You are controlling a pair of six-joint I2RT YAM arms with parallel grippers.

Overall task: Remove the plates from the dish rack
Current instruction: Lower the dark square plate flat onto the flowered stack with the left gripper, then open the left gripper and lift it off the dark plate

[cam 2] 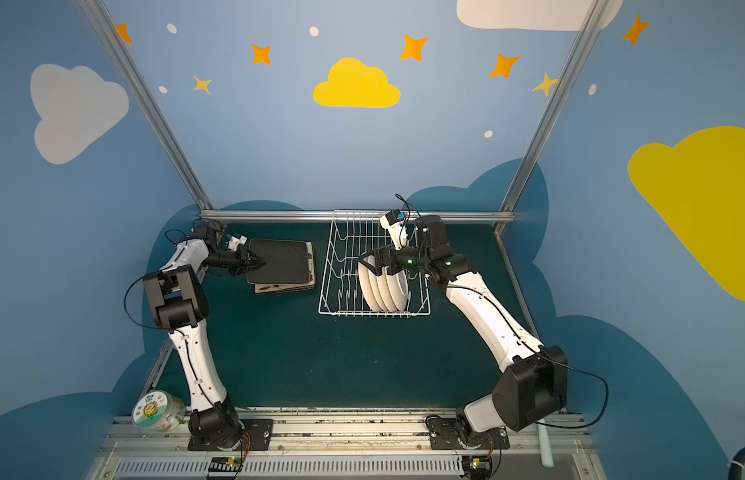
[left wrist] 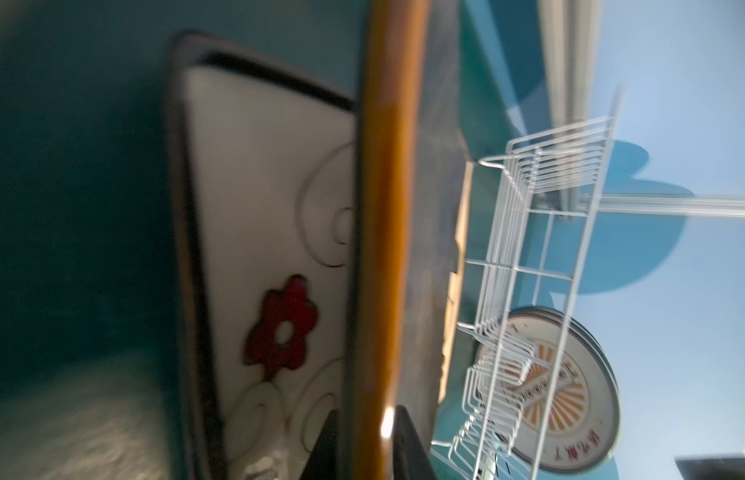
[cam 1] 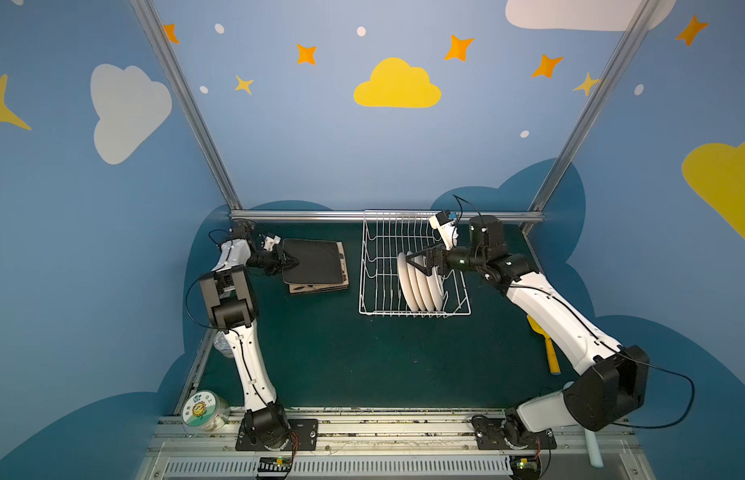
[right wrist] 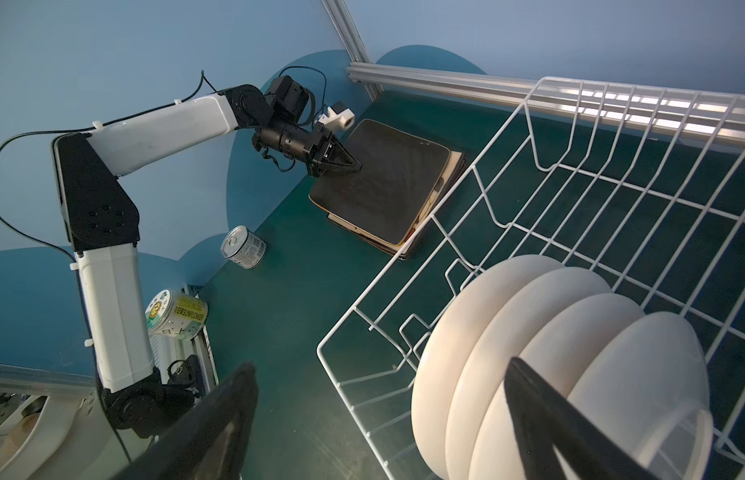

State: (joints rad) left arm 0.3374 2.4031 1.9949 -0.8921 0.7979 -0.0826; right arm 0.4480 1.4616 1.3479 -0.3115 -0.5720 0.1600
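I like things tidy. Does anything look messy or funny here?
Yes. The top square plate sits crooked on its stack.

the dish rack (cam 1: 383, 249) is white wire. the round plates (cam 1: 420, 282) in it are cream-white, and one has orange rays on its face. the square plates (cam 1: 312, 262) have black backs. one face is cream with a dark red flower and thin swirls. the table (cam 1: 362, 361) is dark green. the tub (cam 1: 202, 411) has a sunflower label.
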